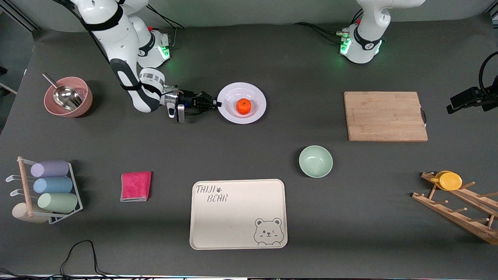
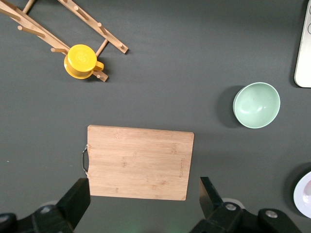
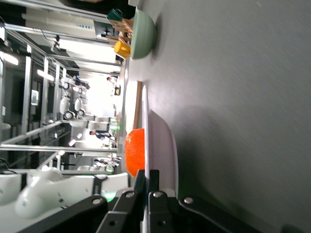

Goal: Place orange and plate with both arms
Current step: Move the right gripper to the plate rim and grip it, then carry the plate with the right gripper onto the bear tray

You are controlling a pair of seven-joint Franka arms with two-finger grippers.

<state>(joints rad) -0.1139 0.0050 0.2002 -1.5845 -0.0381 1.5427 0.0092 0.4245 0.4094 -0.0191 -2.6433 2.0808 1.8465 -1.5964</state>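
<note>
The orange [image 1: 244, 106] lies in the middle of the plate [image 1: 233, 116], which is held just above the dark table toward the right arm's end. My right gripper [image 1: 215, 104] reaches in level with the table and is shut on the plate's rim on the side toward the right arm's base. In the right wrist view the fingers [image 3: 148, 180] pinch the rim [image 3: 160, 145] with the orange [image 3: 135, 151] just past them. My left gripper [image 2: 144, 204] is open and empty, held high over the wooden cutting board [image 2: 138, 162]; it shows at the right edge of the front view.
A cutting board [image 1: 385, 116] lies toward the left arm's end. A mint-green bowl [image 1: 315, 161] and a cream bear tray [image 1: 238, 213] lie nearer the front camera. A pink bowl with a scoop [image 1: 68, 96], a pink cloth [image 1: 135, 186], a cup rack [image 1: 46, 190] and a wooden rack with a yellow cup [image 1: 449, 181] stand around.
</note>
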